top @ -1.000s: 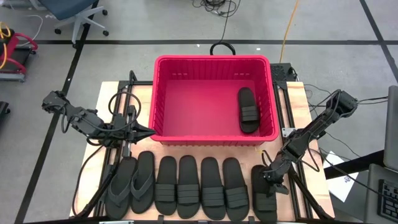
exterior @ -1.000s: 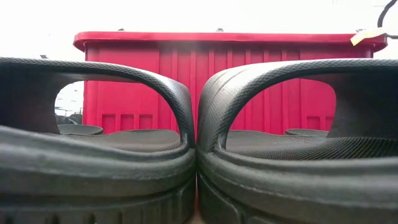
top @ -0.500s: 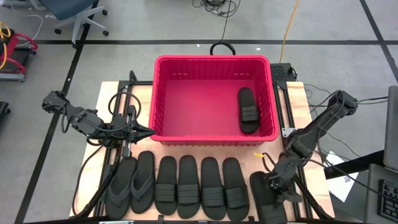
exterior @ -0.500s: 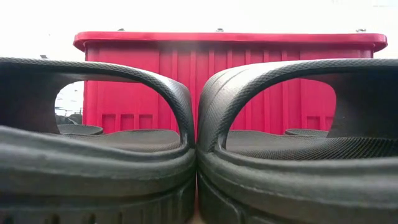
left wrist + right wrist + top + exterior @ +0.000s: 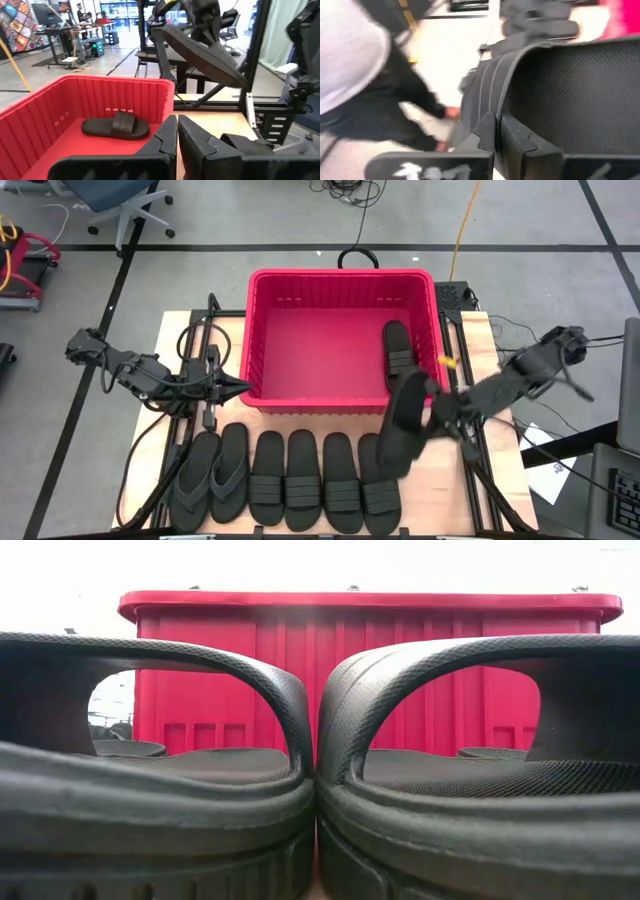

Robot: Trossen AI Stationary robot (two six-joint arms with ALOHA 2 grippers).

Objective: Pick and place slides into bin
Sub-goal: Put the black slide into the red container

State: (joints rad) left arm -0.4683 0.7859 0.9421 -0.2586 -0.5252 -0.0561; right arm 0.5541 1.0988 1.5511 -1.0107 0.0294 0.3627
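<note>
My right gripper (image 5: 432, 412) is shut on a black band-strap slide (image 5: 402, 428), held in the air by the near right corner of the red bin (image 5: 250, 340). One slide (image 5: 398, 352) lies flat on the bin's floor at its right side; it also shows in the left wrist view (image 5: 116, 125). Two flip-flops (image 5: 212, 473) and several band slides (image 5: 320, 480) lie in a row on their soles along the table's near edge. My left gripper (image 5: 243, 389) is shut and empty at the bin's near left corner. My right gripper pinches the edge of the slide's ribbed band strap (image 5: 489, 95) between its two fingers (image 5: 516, 134). The fingers come from the table's right side. The slide is lifted clear of the table and tilted, its sole (image 5: 200, 47) showing in the left wrist view.
In the low view two band slides (image 5: 160, 790) (image 5: 480, 790) fill the foreground, with the bin's near wall (image 5: 370, 670) behind them. Bare wood (image 5: 445, 490) shows at the near right of the table. Frame rails and cables run along both table sides.
My right gripper has gone down onto the rightmost slide at the table's near right, then risen and swung toward the bin with it. That slide is now lifted clear of the table and tilted; the others have stayed in place.
</note>
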